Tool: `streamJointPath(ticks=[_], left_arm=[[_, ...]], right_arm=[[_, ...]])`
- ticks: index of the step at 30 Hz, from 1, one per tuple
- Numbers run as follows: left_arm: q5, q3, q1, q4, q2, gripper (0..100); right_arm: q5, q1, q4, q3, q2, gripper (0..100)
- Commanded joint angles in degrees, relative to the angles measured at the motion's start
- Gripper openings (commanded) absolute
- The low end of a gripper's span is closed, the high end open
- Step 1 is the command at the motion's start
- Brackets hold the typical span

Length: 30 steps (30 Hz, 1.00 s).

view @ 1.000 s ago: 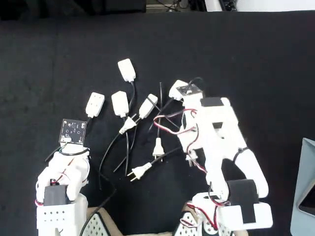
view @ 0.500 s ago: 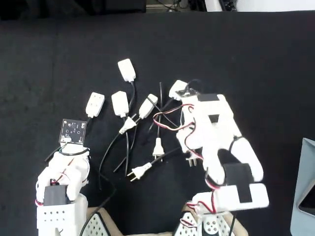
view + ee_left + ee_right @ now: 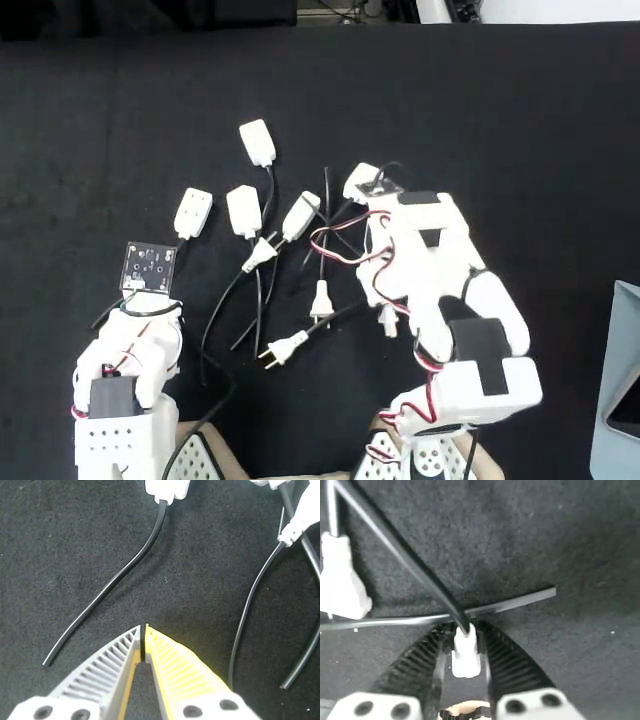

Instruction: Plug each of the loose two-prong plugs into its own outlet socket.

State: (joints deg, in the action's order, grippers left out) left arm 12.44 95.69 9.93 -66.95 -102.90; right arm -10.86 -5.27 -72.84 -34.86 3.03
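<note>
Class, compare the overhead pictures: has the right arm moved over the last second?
Yes. The right arm has swung slightly leftward, away from the grey object at the table's right edge, which stayed put.

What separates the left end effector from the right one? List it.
The left end effector is shut on nothing; the right end effector is shut on a white plug. The left's fingers are grey and yellow; the right's are both black. Shared: ribbed fingers over the black cloth.
</note>
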Motion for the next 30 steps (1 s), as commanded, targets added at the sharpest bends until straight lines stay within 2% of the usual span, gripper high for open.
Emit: streamJointPath(ticks=[1, 6, 13, 20, 24, 30], left_arm=[[0.18, -0.57, 0.31, 0.97, -0.26, 3], [0.18, -0.57, 0.31, 0.97, -0.26, 3], [0.18, -0.57, 0.31, 0.97, -0.26, 3], [0.18, -0.57, 0.31, 0.97, -0.26, 3], [0.18, -0.57, 0.31, 0.97, -0.26, 3], [0.18, -0.57, 0.31, 0.97, -0.26, 3]], right_arm=[[0.09, -0.97, 0.09, 0.92, -5.49, 1.2], [0.09, -1.14, -1.76, -2.15, -14.81, 1.2], [0.44, -8.70, -0.79, -6.55, -24.66, 1.2], [0.62, -8.79, 1.93, -6.20, -13.58, 1.6], [4.57, -8.70, 1.67, -3.30, -6.81, 5.9], [4.92, -9.05, 1.67, -2.51, -4.70, 7.0]])
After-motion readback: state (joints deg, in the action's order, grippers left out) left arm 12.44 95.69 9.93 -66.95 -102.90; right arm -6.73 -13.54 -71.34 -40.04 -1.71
